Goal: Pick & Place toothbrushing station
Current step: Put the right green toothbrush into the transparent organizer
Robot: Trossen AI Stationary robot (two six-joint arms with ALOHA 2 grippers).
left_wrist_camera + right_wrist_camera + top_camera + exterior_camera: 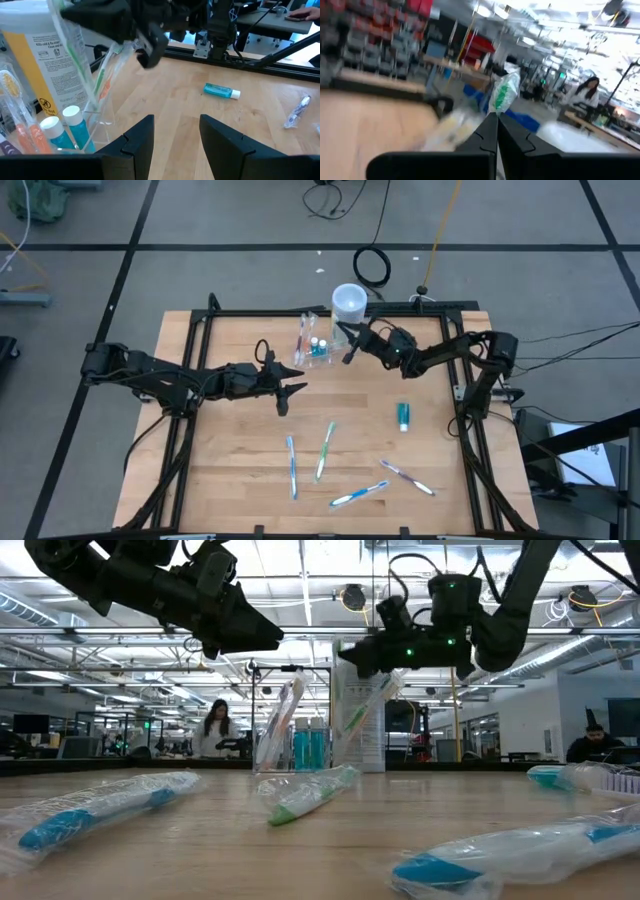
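Note:
The toothbrushing station [313, 346] is a clear plastic holder standing on the table near its far edge, in front of the white cup [348, 300]. It holds two teal tubes [65, 131] and an orange wrapped toothbrush [27, 135]. My right gripper [348, 343] is just right of the station, above it, shut on a green wrapped toothbrush [362, 712]. My left gripper [294, 391] hovers open and empty a little nearer than the station, at its left, its fingers [140, 135] pointing toward it. My right gripper pinches the upper end of the wrapped green toothbrush [503, 95] between its two shut fingers. It comes from the table's right, about level. The brush hangs tilted below the fingers, its lower end [95, 100] down at the station. Whether that end rests inside, I cannot tell.
Several wrapped toothbrushes lie on the near half of the table: blue [291, 467], green [325, 450], blue [358, 494] and purple [407, 476]. A teal tube [403, 416] lies right of the middle. A black frame [260, 313] edges the table. People show in the room beyond.

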